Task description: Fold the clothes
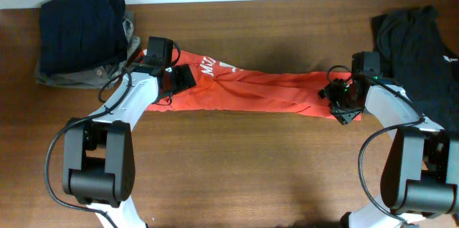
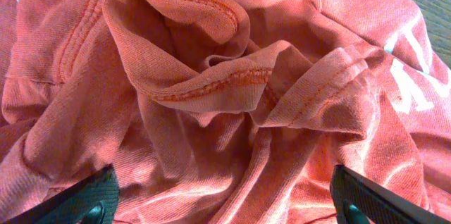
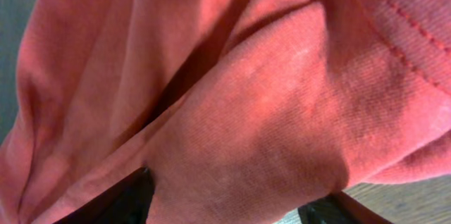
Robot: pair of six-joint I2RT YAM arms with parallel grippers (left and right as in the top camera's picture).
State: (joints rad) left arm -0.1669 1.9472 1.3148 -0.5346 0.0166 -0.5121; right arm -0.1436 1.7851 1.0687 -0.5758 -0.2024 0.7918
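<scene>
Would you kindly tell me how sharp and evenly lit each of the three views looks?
Overhead: sharp and evenly lit, with only soft shadows on the table. Left wrist: the T-shirt is crisp, its stitching clear. Right wrist: the fabric is very close and slightly soft, with one dark, shadowed fold.

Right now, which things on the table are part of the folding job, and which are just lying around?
Part of the job:
red T-shirt, stretched out across the table
left gripper, at one end of it
right gripper, at the other end

Just lying about:
folded dark-blue and grey clothes, far left corner
black garment, far right edge
</scene>
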